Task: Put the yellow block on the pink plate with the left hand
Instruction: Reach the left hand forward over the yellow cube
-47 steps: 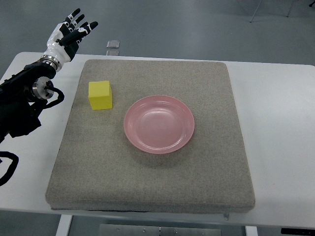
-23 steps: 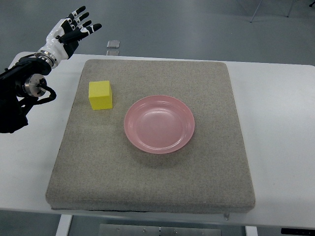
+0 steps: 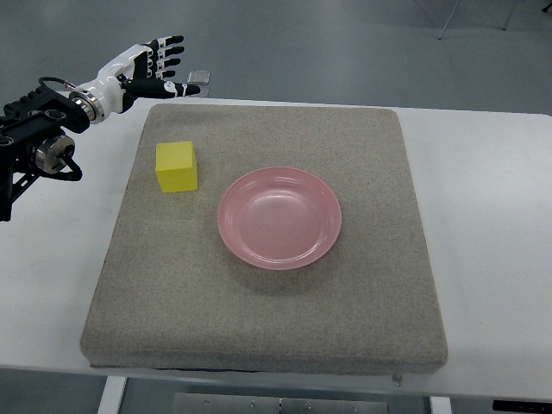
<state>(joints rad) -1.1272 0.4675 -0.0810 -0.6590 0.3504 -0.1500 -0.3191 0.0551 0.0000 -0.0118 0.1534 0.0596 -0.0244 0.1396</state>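
Left arm [image 3: 39, 129] enters from the left edge, black forearm over the white table [image 3: 500, 216]. Left hand [image 3: 147, 69] is white and black, fingers spread apart, holding nothing, above the table's far-left edge just beyond the grey mat [image 3: 259, 319]. Yellow block [image 3: 176, 166] sits upright on the mat's left part, near the hand but not touching it. Pink plate [image 3: 279, 217] lies mid-mat, empty, just right of the block, a gap between them. Small clear object [image 3: 199, 79] on the floor beside the fingertips.
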